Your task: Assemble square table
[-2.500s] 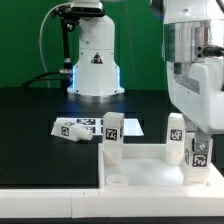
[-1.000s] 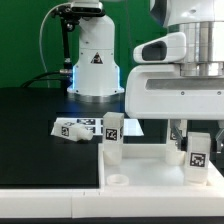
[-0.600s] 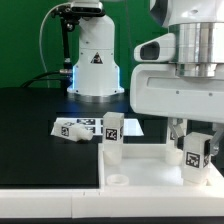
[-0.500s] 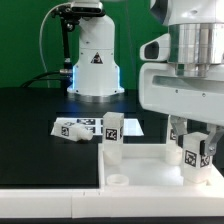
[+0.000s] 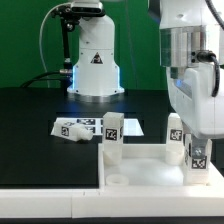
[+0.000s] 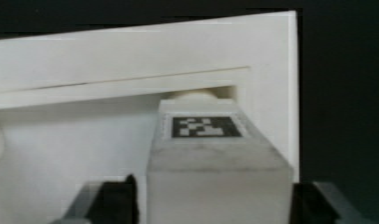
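The square table's white top (image 5: 150, 172) lies at the exterior view's right with three tagged legs standing in its corner sockets. One leg (image 5: 112, 136) is at the far left corner, one (image 5: 175, 134) at the far right, one (image 5: 198, 156) at the near right. My gripper (image 6: 207, 208) hangs straight over that near right leg (image 6: 207, 150). It is closed on the leg. A fourth leg (image 5: 72, 127) lies loose on the black table.
The arm's white base (image 5: 95, 60) with its blue light stands at the back of the black table. An open round socket (image 5: 117, 181) shows at the top's near left corner. A white surface (image 5: 45, 195) runs along the front.
The hand has turned about its upright axis over the near right leg. Its jaws are still closed on the leg, which stays standing in its socket.
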Robot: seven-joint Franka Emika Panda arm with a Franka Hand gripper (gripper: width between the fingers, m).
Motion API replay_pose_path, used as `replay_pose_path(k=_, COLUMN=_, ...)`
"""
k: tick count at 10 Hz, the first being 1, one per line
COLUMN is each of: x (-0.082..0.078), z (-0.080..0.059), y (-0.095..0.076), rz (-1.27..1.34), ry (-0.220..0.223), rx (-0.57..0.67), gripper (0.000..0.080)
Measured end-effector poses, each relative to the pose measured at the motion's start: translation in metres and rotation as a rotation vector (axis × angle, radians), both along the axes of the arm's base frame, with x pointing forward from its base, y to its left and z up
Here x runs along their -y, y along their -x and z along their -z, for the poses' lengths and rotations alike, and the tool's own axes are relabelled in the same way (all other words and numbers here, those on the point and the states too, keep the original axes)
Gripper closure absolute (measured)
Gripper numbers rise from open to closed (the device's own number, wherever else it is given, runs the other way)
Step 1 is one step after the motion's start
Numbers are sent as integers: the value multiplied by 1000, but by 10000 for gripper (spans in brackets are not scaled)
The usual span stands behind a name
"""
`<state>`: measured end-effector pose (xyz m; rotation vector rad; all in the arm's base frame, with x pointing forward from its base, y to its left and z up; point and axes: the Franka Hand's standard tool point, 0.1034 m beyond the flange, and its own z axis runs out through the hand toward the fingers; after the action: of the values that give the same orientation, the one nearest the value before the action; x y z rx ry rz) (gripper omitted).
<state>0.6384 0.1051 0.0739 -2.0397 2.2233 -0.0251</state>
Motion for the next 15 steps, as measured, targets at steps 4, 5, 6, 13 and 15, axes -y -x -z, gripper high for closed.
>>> replay_pose_path(k=4, x=-7, z=-3, y=-7, rz=-705, ry=84, rx=100, gripper=156)
replay_pose_path(k=5, x=-5, z=-2, y=-6, rz=-736, ry=92, rx=97, gripper=156)
replay_pose_path(k=6, x=-4, z=-2, y=-7, rz=-816, ry=107, rx=100, gripper=156)
replay_pose_path(k=13, x=-5, z=-1, y=-8, rz=-1352, ry=191, rx=124, gripper=325)
replay_pose_path(k=15, x=-3, z=0, y=-7, rz=-1240, ry=177, rx=115, gripper=462)
